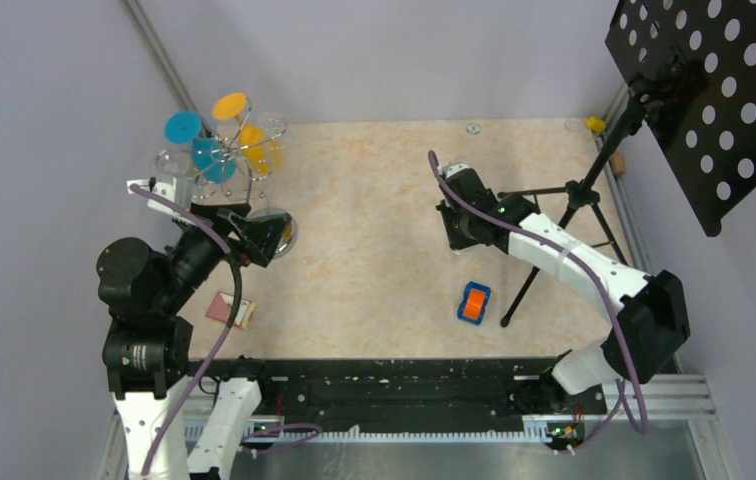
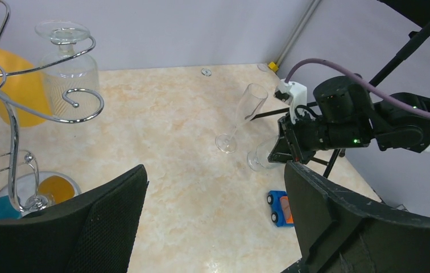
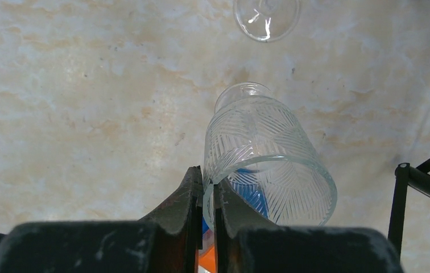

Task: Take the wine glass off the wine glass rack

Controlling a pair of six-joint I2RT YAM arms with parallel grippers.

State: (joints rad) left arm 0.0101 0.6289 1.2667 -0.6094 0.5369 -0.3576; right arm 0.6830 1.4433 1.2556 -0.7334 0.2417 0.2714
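One patterned wine glass [image 3: 261, 153] is off the rack [image 2: 11, 142], pinched by its rim in my right hand [image 3: 207, 181], tilted close to the worktop [image 3: 87, 85], left hand [image 1: 257, 237] wide by the rack; next I'd stand it upright, then release.

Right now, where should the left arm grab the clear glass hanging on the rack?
Grip the clear glass by its ribbed bowl, from the open table side. It hangs upside down, foot on the rack's wire curl, so wire crowds the stem; the bowl hangs free.

Far left, wine glass rack [image 1: 216, 153]; toy car [image 1: 474, 302] left of tripod stand [image 1: 581, 190].
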